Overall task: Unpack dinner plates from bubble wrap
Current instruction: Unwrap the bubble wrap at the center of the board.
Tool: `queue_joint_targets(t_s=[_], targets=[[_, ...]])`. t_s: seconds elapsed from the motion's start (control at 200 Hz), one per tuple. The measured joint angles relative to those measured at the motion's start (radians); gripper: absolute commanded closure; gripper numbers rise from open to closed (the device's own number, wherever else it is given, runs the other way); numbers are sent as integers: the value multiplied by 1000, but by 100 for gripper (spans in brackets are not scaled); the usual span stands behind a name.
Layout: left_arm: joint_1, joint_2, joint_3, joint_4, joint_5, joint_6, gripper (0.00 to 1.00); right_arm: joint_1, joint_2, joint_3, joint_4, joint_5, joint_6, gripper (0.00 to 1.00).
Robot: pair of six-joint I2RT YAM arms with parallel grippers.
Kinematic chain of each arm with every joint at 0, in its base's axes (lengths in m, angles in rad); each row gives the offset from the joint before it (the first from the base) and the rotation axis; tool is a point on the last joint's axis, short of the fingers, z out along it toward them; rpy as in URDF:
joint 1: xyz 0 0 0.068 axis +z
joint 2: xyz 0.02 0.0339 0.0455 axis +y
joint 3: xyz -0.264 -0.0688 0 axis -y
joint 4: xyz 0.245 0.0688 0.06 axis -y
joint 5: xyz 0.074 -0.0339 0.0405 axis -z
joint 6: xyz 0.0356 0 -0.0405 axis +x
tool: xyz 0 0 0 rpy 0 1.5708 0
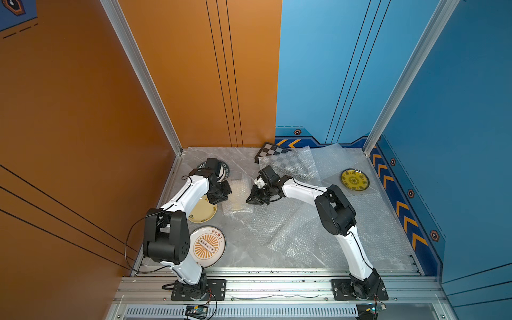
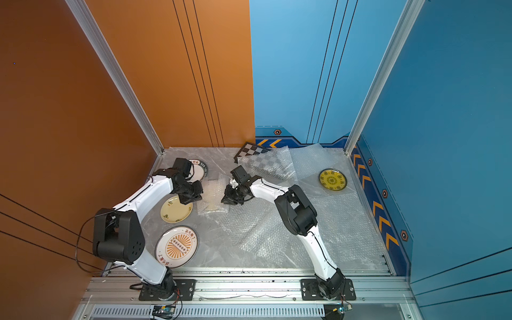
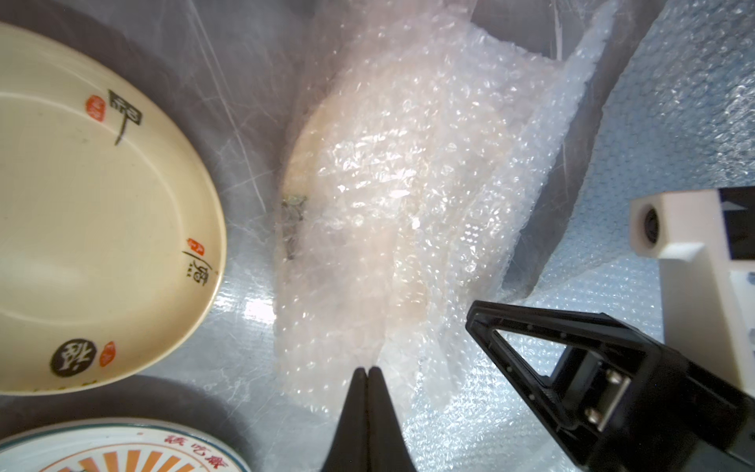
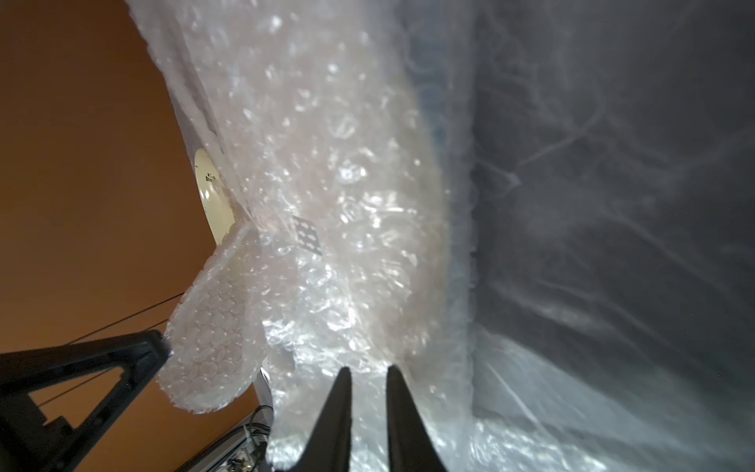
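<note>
A bubble wrap bundle [image 1: 237,200] [image 2: 212,201] [image 3: 400,184] lies mid-table between both arms. A cream dinner plate's rim [image 3: 300,171] shows through it. My left gripper [image 3: 367,370] [image 1: 225,197] is shut, and a fold of the wrap's edge runs into its tips. My right gripper [image 4: 369,370] [image 1: 250,201] is at the bundle's other side, jaws a narrow gap apart with wrap behind them. Bare plates: cream black-blotched [image 1: 202,213] [image 3: 102,229], orange sunburst [image 1: 206,246] [image 2: 177,246], green-lettered rim [image 1: 225,170] half hidden by my left wrist, yellow patterned [image 1: 355,180] [image 2: 332,180].
Loose bubble wrap sheets [image 1: 279,227] cover the middle and right of the grey table; another sheet [image 1: 329,158] lies at the back under the yellow plate. A black-and-grey checkerboard [image 1: 273,150] leans at the back wall, partly under wrap. Orange wall on the left, blue on the right.
</note>
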Motion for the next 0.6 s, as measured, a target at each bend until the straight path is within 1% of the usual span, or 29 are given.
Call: queue_joint_targets(t_s=[0.095,0.255,0.375,0.506,0.601], targets=[[-17,0,-10,21,5,-11,100,3,-18,0,-3,13,-5,80],[-26,-2,-18,34,8,-29,100,20,-21,37,-7,12,3,89],[-23,-18,-26,39,8,-41,100,34,-16,51,-5,11,5,92],[-8,-67,-28,40,6,-52,100,32,-9,3,-5,15,12,93],[11,-108,-28,43,5,-60,100,0,-4,-35,-43,37,6,94]])
